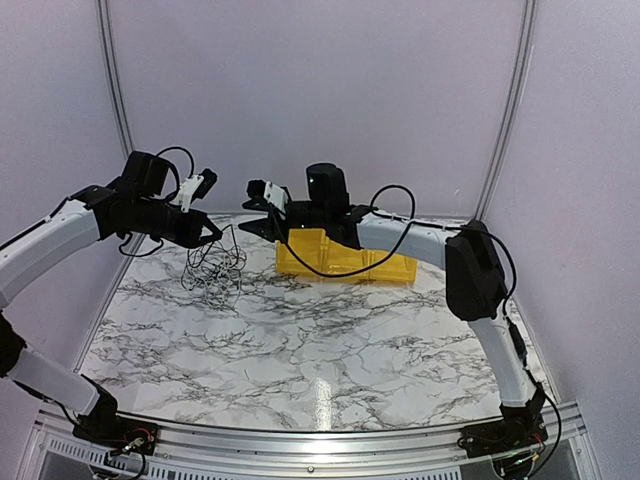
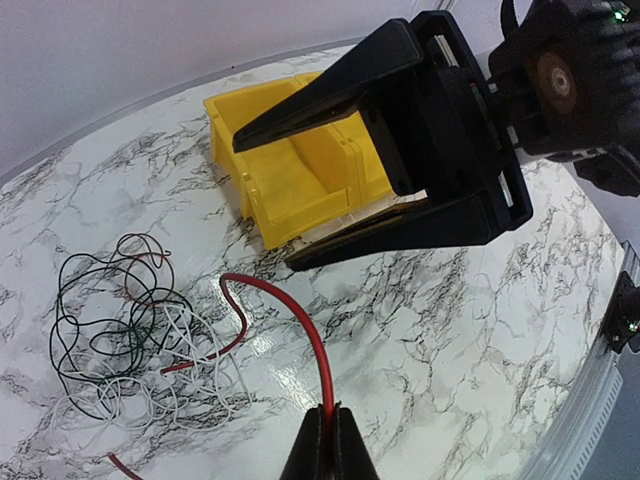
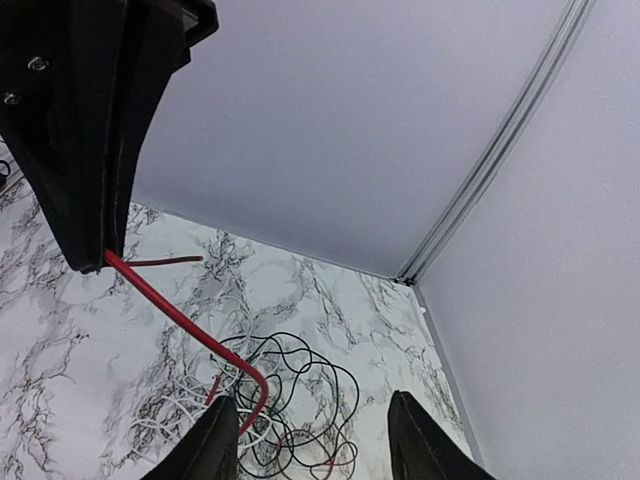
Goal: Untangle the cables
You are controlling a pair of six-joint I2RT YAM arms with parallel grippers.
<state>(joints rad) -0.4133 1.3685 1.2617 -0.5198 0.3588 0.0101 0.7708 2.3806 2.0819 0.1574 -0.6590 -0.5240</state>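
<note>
Left gripper (image 2: 330, 438) is pinched tight on a thin red wire (image 2: 300, 330), fingers pressed together with the wire caught right at the tips; that glossy red strand arcs down from the pinch and curls into the cables (image 2: 120, 350), a loose scribble of very thin black, white and red loops lying on the marble-patterned table (image 1: 300, 350) towards its far left corner; the tabletop is shiny, white with grey-black veining, and it throws back a glare; just to the right of the tangle and apart from it sits the yellow bin (image 2: 300, 175), hard moulded plastic, boxy, open at the top with a lowered front; what shows of its inside is plain yellow wall and floor, part of it hidden behind the other arm; the cables are all outside it, on the table; right gripper (image 3: 310, 415) hangs above the tangle, its black wedge-shaped jaws spread wide, gripping nothing, close to the left one.
</note>
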